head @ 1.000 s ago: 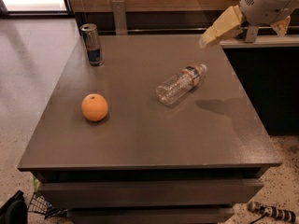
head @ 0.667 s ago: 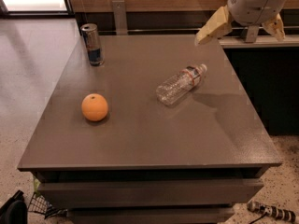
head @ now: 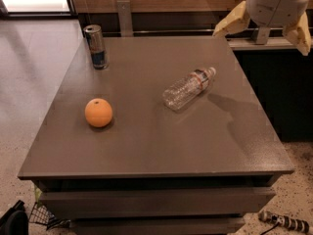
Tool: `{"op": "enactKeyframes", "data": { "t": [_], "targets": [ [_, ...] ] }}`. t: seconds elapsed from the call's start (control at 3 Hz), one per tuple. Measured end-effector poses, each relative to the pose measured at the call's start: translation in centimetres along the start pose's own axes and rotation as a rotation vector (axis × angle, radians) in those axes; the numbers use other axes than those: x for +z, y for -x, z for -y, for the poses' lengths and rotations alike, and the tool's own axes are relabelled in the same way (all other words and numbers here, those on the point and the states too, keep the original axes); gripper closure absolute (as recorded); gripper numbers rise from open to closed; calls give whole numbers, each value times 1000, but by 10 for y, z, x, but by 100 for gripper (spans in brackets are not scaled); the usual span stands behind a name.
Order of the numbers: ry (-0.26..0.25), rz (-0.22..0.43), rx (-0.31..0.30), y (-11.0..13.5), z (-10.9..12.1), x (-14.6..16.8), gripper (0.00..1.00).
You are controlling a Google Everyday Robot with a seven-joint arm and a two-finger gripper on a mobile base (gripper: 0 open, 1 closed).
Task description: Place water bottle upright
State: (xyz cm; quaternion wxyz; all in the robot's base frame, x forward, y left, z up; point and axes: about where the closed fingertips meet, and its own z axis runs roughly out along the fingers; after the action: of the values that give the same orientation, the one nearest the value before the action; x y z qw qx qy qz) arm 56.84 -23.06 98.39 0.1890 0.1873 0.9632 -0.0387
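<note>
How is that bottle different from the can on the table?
The water bottle lies on its side; the can stands upright. The bottle is clear with a white cap; the can is silver and blue. Both rest on the table, away from the claw, which hangs open at upper right.

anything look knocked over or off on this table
The water bottle lies on its side right of the middle of the table, cap toward the far right; the can stands upright. No spill shows. The tool is open above the far right corner, holding nothing.
</note>
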Motion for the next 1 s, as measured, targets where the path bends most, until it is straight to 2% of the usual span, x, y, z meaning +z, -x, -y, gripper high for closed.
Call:
{"op": "enactKeyframes", "data": {
  "t": [0.33, 0.67, 1.0],
  "targets": [
    [63, 55, 225, -1, -2, 12, 0],
    [173, 99, 300, 7, -16, 23, 0],
    [178, 106, 297, 9, -17, 22, 0]
  ]
}}
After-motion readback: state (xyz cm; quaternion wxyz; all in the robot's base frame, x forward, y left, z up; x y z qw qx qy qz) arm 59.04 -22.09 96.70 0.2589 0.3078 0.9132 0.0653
